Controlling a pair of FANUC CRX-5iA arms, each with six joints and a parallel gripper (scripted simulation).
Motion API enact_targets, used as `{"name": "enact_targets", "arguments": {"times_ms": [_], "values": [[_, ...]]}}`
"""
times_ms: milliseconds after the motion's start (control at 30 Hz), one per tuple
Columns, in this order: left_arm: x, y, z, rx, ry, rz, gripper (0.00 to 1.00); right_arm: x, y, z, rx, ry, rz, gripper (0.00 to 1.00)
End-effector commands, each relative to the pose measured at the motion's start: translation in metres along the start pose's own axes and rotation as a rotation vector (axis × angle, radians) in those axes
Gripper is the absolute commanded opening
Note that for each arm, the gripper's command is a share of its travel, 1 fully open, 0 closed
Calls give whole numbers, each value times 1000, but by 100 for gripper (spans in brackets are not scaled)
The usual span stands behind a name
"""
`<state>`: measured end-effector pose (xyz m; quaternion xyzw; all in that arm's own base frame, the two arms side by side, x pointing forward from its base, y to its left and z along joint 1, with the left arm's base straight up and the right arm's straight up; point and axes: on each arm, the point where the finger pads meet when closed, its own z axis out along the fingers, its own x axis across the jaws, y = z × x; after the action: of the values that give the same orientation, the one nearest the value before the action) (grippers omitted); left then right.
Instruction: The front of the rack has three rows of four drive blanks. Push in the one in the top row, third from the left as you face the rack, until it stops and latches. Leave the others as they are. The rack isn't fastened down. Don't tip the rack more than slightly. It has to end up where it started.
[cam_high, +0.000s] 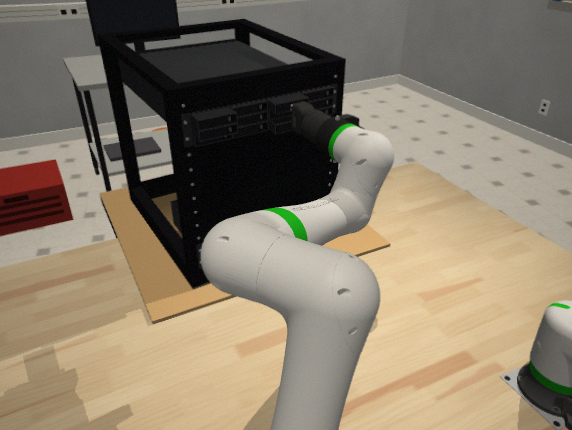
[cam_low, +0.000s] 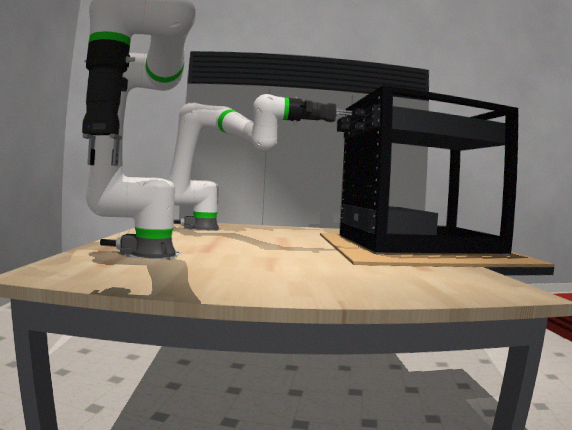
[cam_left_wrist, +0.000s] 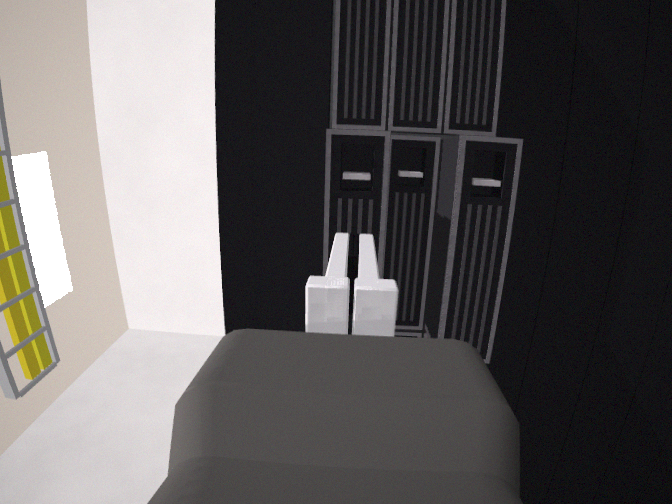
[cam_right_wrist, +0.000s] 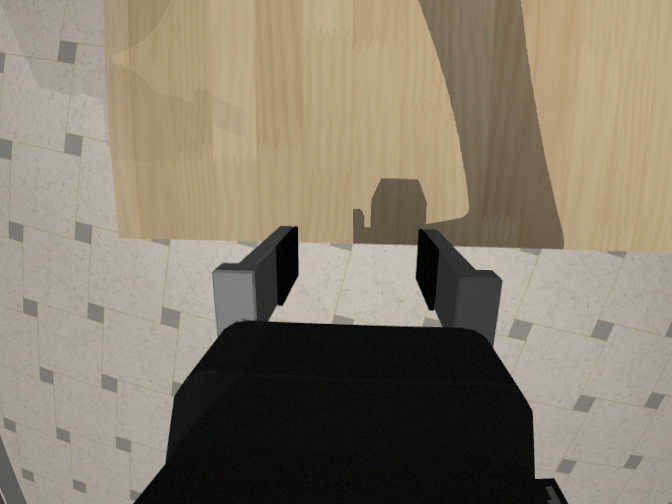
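The closed, empty left end effector (cam_high: 295, 114) (cam_low: 344, 113) (cam_left_wrist: 353, 238) faces a top-row drive blank (cam_left_wrist: 355, 214) on the rack (cam_high: 175, 120) (cam_low: 384, 175). The right end effector (cam_low: 103, 157) (cam_right_wrist: 357, 252) hangs open.

Left arm (cam_high: 320, 280) (cam_low: 220, 115) reaches forward, elbow bent, wrist level; left gripper (cam_low: 344, 113) (cam_left_wrist: 353, 238) points ahead, fingers together, nothing between. Right arm (cam_low: 145, 200) folded upright; right gripper (cam_low: 103, 157) (cam_right_wrist: 357, 265) points straight down, fingers wide apart, holding nothing.
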<state>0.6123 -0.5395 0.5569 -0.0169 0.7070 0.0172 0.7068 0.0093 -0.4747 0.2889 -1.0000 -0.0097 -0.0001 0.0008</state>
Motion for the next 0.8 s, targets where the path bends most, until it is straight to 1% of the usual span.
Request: {"name": "enact_targets", "arguments": {"times_ms": [0, 167, 467, 767], "values": [[-1, 0, 0, 0, -1, -2, 0, 0, 0, -1, -2, 0, 0, 100], [-1, 0, 0, 0, -1, -2, 0, 0, 0, -1, -2, 0, 0, 100], [-2, 0, 9, 0, -1, -2, 0, 0, 0, -1, -2, 0, 0, 100], [-2, 0, 10, 0, -1, -2, 0, 0, 0, -1, -2, 0, 0, 100]]}}
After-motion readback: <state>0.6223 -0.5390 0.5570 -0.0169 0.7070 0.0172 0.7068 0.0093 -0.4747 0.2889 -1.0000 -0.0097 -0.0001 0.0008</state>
